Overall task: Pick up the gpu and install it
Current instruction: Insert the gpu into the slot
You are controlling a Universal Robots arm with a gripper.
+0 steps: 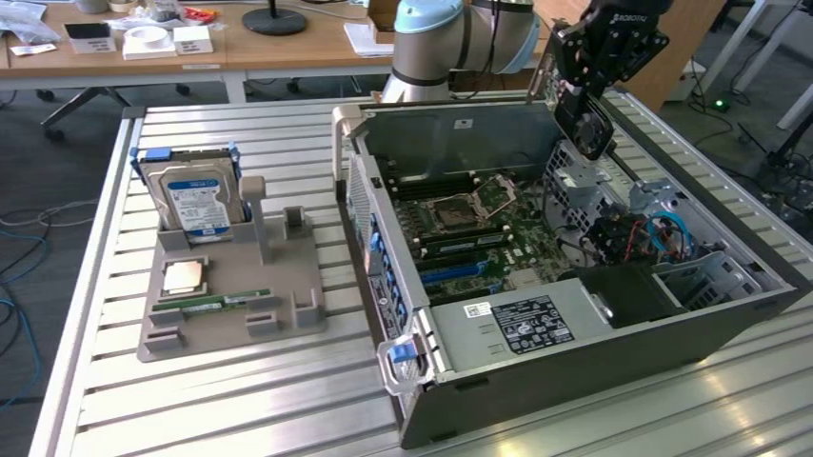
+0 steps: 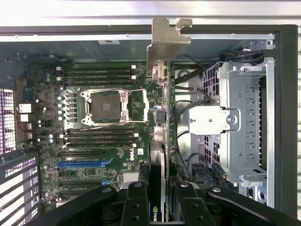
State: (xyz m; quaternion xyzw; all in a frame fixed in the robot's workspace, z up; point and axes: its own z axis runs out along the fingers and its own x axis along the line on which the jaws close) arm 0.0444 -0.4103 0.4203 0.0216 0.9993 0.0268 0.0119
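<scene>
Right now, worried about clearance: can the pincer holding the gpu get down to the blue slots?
Probably yes: the pincer holds the gpu above the open case, and nothing covers the blue slots.

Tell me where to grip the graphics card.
Graphics card: pinch the two flat faces at the upper edge, coming from above, clear of the metal bracket. It is thin and hangs edge-down over the case, so the lower edge stays free.

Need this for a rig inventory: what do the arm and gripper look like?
The arm is silver-grey with pale blue joint caps. The gripper is black, with jointed, bolted links and white lettering on its body.
</scene>
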